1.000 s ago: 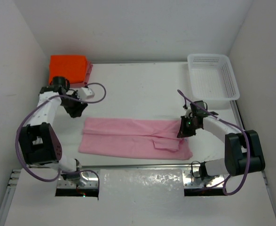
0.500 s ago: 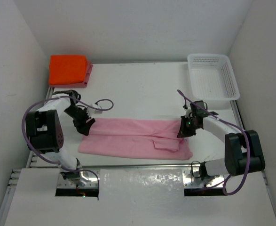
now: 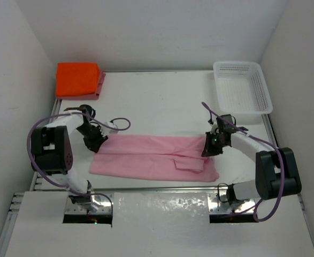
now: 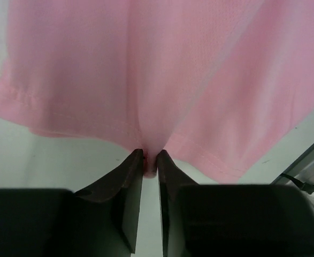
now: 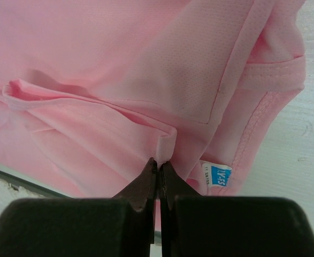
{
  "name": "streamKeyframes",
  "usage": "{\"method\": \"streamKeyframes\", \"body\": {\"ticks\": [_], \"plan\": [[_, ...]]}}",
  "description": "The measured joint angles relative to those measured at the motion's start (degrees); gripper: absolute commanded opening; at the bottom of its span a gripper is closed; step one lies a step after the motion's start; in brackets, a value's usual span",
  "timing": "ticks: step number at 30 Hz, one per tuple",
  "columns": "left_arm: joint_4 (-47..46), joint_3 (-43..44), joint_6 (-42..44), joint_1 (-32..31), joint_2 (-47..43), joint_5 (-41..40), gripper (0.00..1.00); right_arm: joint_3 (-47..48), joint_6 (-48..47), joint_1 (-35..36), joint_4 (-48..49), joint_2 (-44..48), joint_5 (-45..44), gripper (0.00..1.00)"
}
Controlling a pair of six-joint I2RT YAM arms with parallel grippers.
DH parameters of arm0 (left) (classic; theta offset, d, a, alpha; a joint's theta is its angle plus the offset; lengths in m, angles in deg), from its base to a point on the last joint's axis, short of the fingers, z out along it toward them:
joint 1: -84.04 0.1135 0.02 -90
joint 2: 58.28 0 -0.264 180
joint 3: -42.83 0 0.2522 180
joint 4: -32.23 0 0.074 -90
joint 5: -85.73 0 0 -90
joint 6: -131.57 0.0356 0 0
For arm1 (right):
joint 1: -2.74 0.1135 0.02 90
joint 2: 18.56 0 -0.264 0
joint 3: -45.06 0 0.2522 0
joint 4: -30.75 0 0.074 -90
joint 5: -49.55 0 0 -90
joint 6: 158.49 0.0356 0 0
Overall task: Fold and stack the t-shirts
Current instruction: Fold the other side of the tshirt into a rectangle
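Pink cloth stretches between the two tools: the light pink short-sleeved cloth t-shirt lies as a long folded band on the white tabletop. The left tool sits at the hem end, its jaws narrowed onto a small tuck of hem. The right tool is pinched tight on a ridge of cloth at the collar end, just beside a small blue-and-white label. Gripping both ends, I reckon, lets the arms lift the band evenly and carry its gripped layer toward the back. Well beyond the left tool, the folded bright orange t-shirt rests on the dusty rose-red t-shirt, which is mostly hidden beneath it. How many layers each tool has caught I can't make out.
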Motion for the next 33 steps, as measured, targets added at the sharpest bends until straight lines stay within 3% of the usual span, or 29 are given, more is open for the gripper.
{"method": "streamKeyframes", "body": {"ticks": [2,10,19,22,27,33], "plan": [[-0.8,0.0,-0.4,0.0,-0.5,-0.4,0.01,0.0,0.0,0.0,0.0,-0.2,0.0,0.00],[-7.6,0.4,-5.5,0.0,-2.9,1.3,0.00,3.4,0.0,0.0,-1.1,-1.1,-0.6,0.00],[-30.7,1.8,-16.3,-1.9,-4.8,0.9,0.00,30.6,-0.5,-1.6,-1.0,-13.2,-3.3,0.00],[-37.6,2.2,-18.3,-2.6,-4.9,-0.3,0.00,35.8,-1.3,-2.3,0.0,-15.4,-4.2,0.00],[-42.4,1.8,-19.1,-2.6,-4.9,-0.9,0.00,35.9,-1.5,-2.4,0.0,-16.7,-4.4,0.00],[-41.4,-1.6,-15.8,-2.5,-5.7,-0.8,0.00,30.6,-1.5,-2.4,0.4,-16.1,-3.8,0.00]]}}
